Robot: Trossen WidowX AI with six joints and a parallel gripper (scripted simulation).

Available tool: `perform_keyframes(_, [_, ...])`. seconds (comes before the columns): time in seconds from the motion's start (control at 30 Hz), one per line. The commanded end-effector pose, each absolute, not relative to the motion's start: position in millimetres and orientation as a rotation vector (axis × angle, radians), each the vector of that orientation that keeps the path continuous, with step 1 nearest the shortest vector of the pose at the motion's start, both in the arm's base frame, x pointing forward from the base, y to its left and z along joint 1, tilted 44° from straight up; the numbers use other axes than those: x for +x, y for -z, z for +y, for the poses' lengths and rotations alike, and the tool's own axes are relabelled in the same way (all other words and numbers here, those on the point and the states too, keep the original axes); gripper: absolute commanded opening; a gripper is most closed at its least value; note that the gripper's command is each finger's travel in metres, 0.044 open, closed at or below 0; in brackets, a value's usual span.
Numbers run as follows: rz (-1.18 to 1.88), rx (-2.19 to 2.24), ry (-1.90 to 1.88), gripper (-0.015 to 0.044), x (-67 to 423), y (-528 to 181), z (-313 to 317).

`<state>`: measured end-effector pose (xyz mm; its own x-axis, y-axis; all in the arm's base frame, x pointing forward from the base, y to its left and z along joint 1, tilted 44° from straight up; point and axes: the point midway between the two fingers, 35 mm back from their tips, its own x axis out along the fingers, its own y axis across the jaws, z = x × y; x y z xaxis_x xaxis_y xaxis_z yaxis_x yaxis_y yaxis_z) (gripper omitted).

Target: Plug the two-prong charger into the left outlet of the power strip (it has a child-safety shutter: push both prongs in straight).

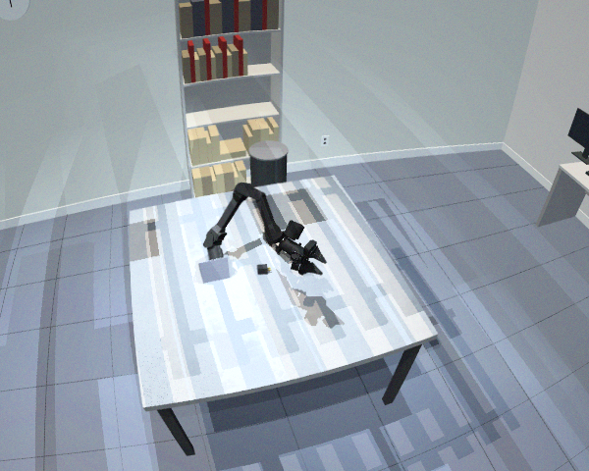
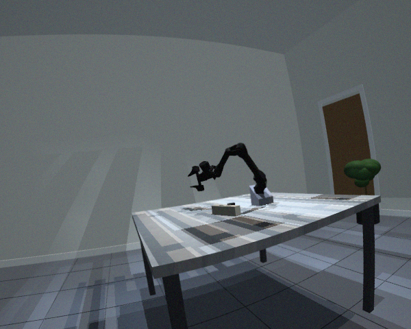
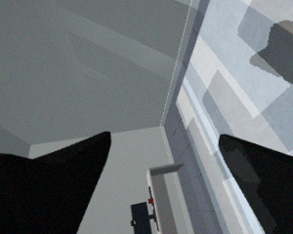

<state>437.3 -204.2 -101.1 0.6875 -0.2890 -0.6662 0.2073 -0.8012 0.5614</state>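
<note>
On the patterned table (image 1: 285,365) a black arm (image 1: 248,200) rises from a grey base block (image 2: 260,199), bends at a high elbow and reaches out to one side, ending in the claw (image 1: 312,264). The claw hangs well above the table with its two fingers spread wide and nothing between them; in the wrist view both dark fingers frame the picture's lower corners with open space between. The charger (image 1: 262,269), a small dark block, lies on the table near the middle, apart from the claw and between it and the arm's base. The power strip (image 2: 226,209), a pale low box, rests on the table near the charger; in the top view it is hard to pick out against the pale pattern. Whether the charger touches the strip cannot be told. Behind the table stand a bookshelf (image 1: 280,80) and a dark round bin (image 1: 268,164).
</note>
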Motion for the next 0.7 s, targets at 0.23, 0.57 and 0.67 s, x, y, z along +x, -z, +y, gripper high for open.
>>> perform_keyframes(0.23, [0.104,2.14,1.069,0.044,428.7,108.0,-193.4])
perform_keyframes(0.57, [0.361,1.934,1.075,0.044,413.6,116.7,-175.5])
perform_keyframes(0.67, [0.436,1.874,1.067,0.044,408.6,118.8,-170.0])
